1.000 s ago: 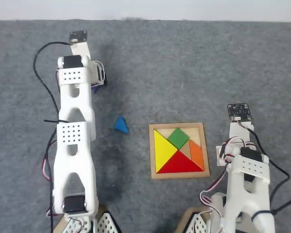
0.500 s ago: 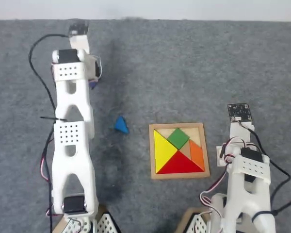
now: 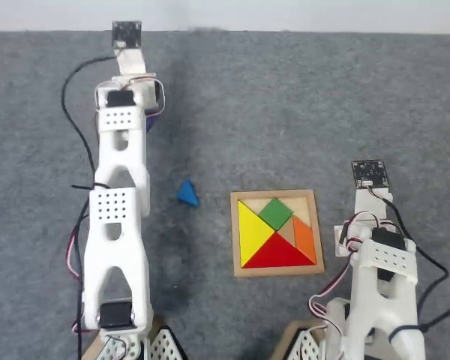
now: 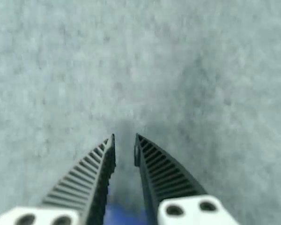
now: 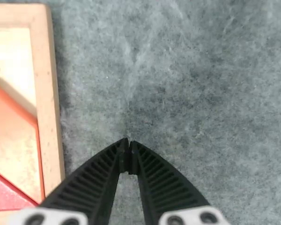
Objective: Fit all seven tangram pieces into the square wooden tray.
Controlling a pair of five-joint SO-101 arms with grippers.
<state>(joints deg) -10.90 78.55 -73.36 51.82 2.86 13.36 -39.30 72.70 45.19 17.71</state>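
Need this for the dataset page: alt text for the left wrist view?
The left gripper hangs over grey felt, its ribbed black fingers nearly together. A blue piece sits between them near their base.

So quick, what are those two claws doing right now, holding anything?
Left gripper: closed on a blue piece, which sits deep between the jaws.
Right gripper: closed, tips touching, holding nothing.

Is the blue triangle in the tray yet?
No, the blue triangle lies on the mat, outside the tray and apart from it.
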